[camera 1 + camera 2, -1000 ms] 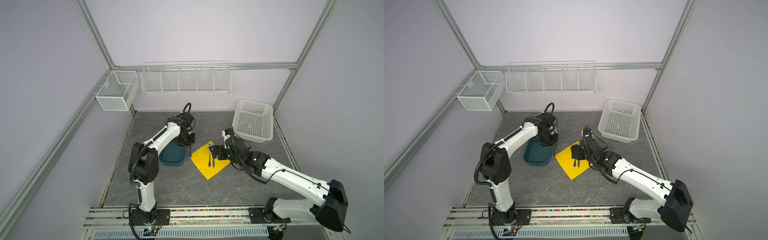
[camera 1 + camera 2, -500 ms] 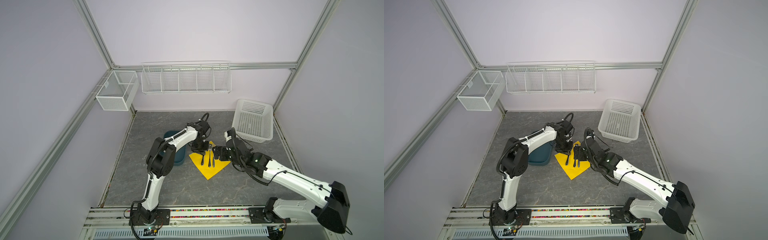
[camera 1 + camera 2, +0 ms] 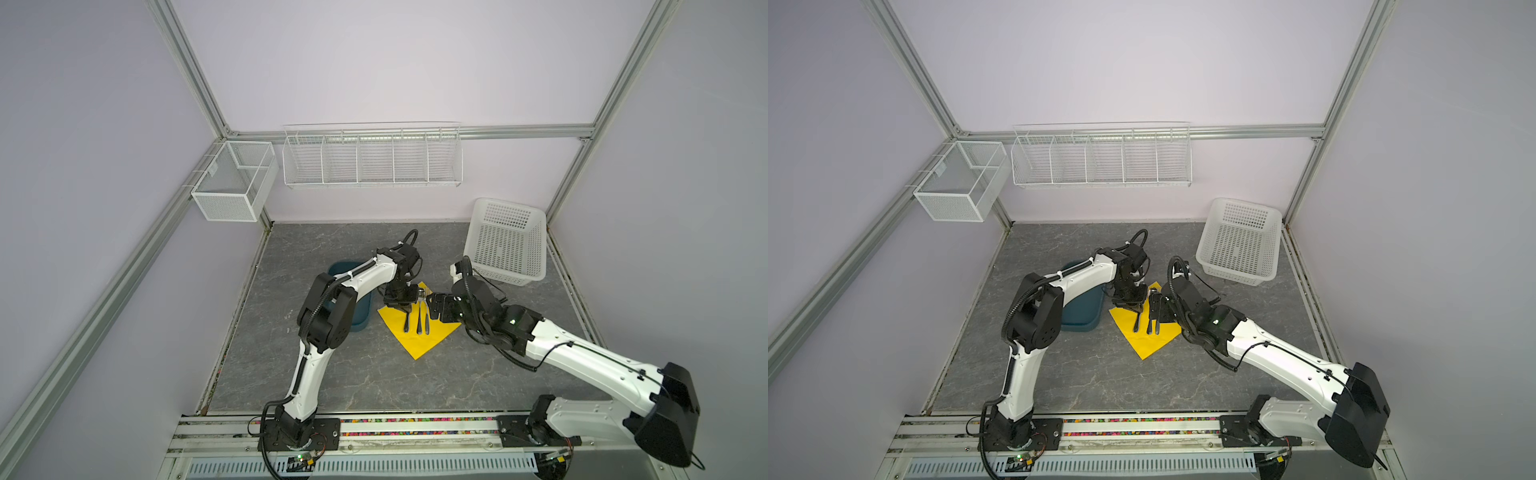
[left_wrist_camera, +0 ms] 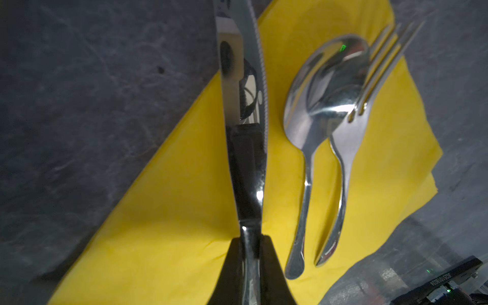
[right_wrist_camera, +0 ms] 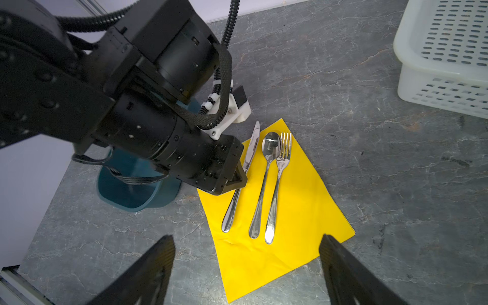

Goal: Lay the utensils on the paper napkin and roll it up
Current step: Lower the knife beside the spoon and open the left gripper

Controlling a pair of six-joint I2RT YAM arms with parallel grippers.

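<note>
Only the left wrist view shows the grip closely: the left end effector (image 4: 250,245) is clamped on the handle of the knife (image 4: 245,132). In the right wrist view the right end effector (image 5: 247,237) is seen with fingers wide apart, near the paper napkin (image 5: 290,224). The bright yellow paper napkin is laid flat on the grey table (image 5: 369,105). The shiny spoon (image 5: 270,144) and fork (image 5: 284,155) are laid on it side by side, just beside the held knife.

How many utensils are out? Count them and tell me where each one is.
3. The knife is gripped in the left tool over the napkin edge nearest the teal tub; the spoon lies mid-sheet; the fork lies beside it, away from the tub. None appears hidden.
</note>
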